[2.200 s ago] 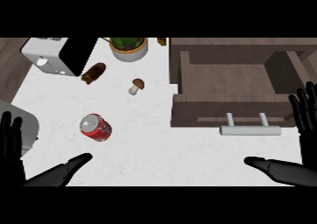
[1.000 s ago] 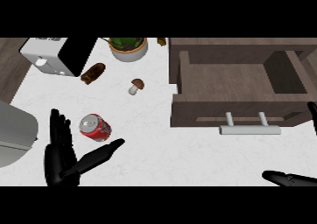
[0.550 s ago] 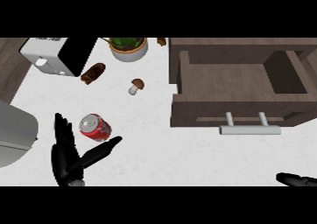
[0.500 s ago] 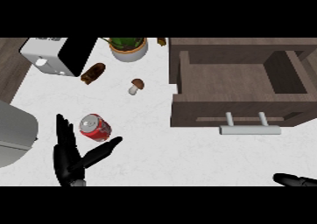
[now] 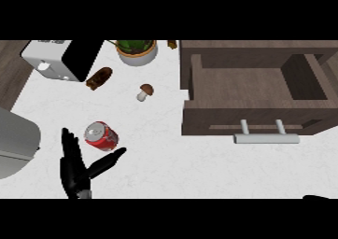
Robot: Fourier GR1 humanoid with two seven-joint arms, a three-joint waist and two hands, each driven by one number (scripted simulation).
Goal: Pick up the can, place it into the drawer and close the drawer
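Reaching for the can (image 5: 101, 136) looks like work for the left hand (image 5: 76, 167), by far the nearer one. It sits just below the can with its fingers (image 5: 68, 144) straight and released, the thumb spread to the right, holding nothing. The can rests on the white bench (image 5: 179, 161), just above and right of the palm, in the open fork between fingers and thumb. Whether either touches it cannot be told. Its silver top points up and left and its red body runs down and right, so the long axis slants across the view; upright or tipped is unclear.

Well to the right of the can stands the open drawer (image 5: 254, 86), its pale handle (image 5: 266, 137) facing down the view, with only bare bench between. A mushroom (image 5: 144, 92) lies above and right of the can, clear of that path, and a brown lump (image 5: 99, 78) lies above it. A toaster (image 5: 61, 58) and a potted plant (image 5: 136, 50) stand farther up, and a grey rounded object (image 5: 10, 147) lies to the left. Far down and right of the can, the right hand (image 5: 316, 196) is a dark sliver whose state cannot be told.
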